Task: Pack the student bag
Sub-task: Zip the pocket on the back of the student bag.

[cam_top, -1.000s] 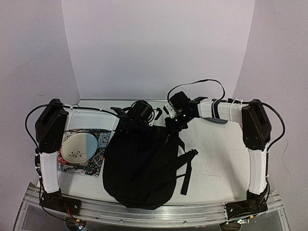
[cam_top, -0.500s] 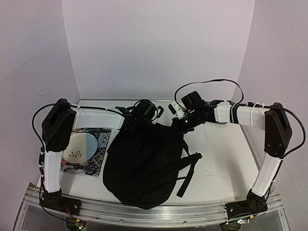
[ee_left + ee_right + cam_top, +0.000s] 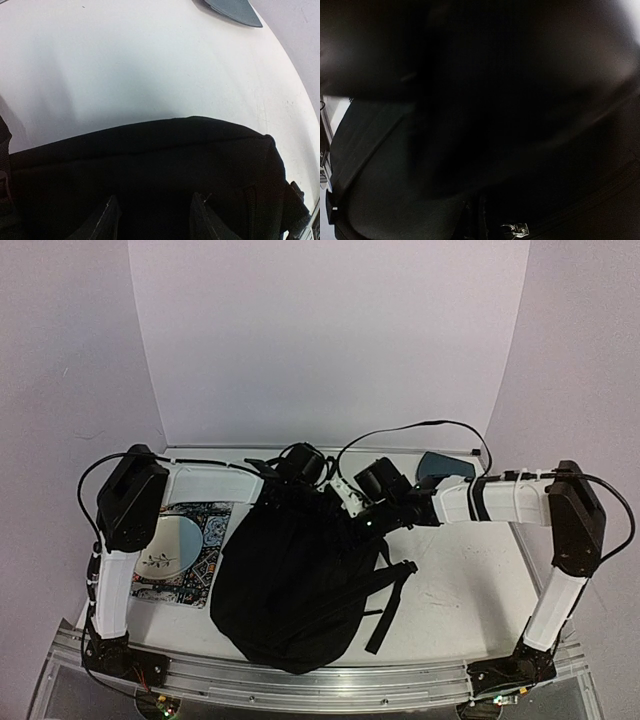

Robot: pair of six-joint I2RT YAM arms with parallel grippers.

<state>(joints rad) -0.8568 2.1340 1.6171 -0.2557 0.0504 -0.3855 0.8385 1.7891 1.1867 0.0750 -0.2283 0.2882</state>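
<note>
While the left gripper (image 3: 154, 212) pinches a fold of the student bag (image 3: 290, 590) and the right gripper (image 3: 365, 523) is pressed shut (on what, unclear), the slack fabric may slip free.

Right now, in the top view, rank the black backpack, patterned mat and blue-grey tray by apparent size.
1. black backpack, clearly largest.
2. patterned mat, partly covered.
3. blue-grey tray, smallest showing, though partly hidden, so its full size is unsure.

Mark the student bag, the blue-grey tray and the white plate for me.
student bag (image 3: 290, 590), top view, middle of its black body.
blue-grey tray (image 3: 446, 464), top view, its bare face.
white plate (image 3: 180, 540), top view, its centre.
</note>
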